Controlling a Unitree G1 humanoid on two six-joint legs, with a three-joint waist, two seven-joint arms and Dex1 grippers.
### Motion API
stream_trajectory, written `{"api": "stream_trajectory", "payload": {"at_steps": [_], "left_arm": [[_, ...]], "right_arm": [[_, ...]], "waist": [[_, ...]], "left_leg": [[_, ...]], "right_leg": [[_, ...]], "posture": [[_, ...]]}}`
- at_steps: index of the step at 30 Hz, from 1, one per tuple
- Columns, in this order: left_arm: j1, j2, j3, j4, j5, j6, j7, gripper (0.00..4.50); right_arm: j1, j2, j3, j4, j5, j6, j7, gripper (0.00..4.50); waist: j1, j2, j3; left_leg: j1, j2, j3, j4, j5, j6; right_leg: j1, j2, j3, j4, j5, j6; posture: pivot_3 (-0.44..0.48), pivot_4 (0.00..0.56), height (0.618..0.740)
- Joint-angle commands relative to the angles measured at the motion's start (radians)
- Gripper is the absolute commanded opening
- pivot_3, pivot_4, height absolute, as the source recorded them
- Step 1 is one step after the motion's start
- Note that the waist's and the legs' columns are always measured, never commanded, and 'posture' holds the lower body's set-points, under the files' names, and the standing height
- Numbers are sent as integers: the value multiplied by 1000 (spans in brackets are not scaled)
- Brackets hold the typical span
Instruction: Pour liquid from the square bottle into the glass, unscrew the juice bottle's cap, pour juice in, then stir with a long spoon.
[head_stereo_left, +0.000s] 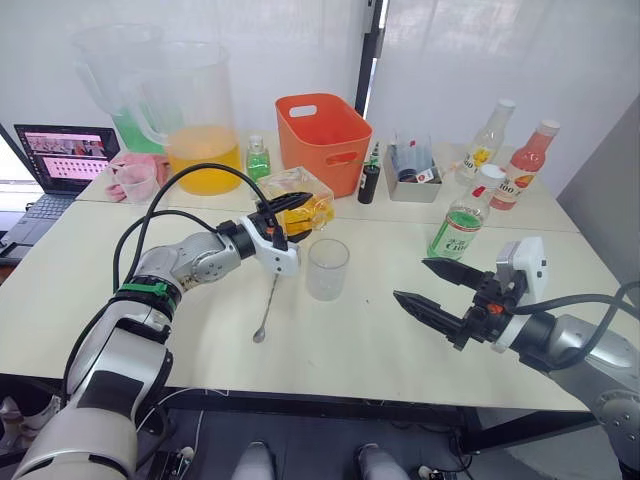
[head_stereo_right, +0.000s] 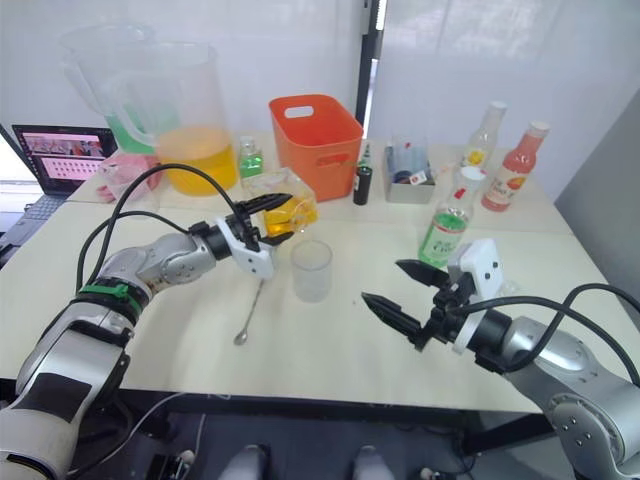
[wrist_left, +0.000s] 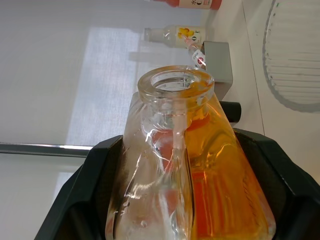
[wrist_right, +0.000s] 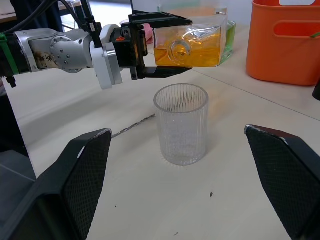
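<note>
My left gripper (head_stereo_left: 303, 214) is shut on the square bottle (head_stereo_left: 320, 207), a clear bottle half full of orange liquid. The bottle lies tipped on its side in the air, just behind and above the glass (head_stereo_left: 327, 268), with its open mouth (wrist_left: 175, 82) uncapped. No stream shows, and the ribbed glass looks empty. A long spoon (head_stereo_left: 267, 308) lies on the table left of the glass. My right gripper (head_stereo_left: 410, 279) hangs open over the front right of the table, empty. Three capped bottles stand at the back right: green (head_stereo_left: 460, 222), pink (head_stereo_left: 527, 163) and pale yellow (head_stereo_left: 487, 140).
An orange bin (head_stereo_left: 322, 140) stands behind the square bottle. A big pitcher (head_stereo_left: 195, 120) of orange liquid, a pink cup (head_stereo_left: 135, 178) and a laptop (head_stereo_left: 60, 155) are at the back left. A small dark bottle (head_stereo_left: 370, 180) and a grey box (head_stereo_left: 412, 175) sit behind the glass.
</note>
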Motion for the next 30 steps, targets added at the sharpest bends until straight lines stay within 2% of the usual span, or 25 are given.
{"api": "stream_trajectory", "payload": {"at_steps": [1,20,30], "left_arm": [[-70,19,22,-57,-3,-4,79,2780],[-113,33,-69,-46,128,35,220,2780],[-123,37,-86,-43,138,41,244,2780]], "right_arm": [[-1,2,-19,-33,18,-15,-5,4500],[0,7,-19,-30,3,-24,2,4500],[13,11,-25,-25,-5,-36,14,4500]], "waist": [[0,0,0],[0,0,0],[1,0,0]], "left_leg": [[0,0,0,0,0,0],[0,0,0,0,0,0],[0,0,0,0,0,0]], "right_leg": [[0,0,0,0,0,0],[0,0,0,0,0,0],[0,0,0,0,0,0]], "posture": [[0,150,740],[0,150,740],[0,150,740]]}}
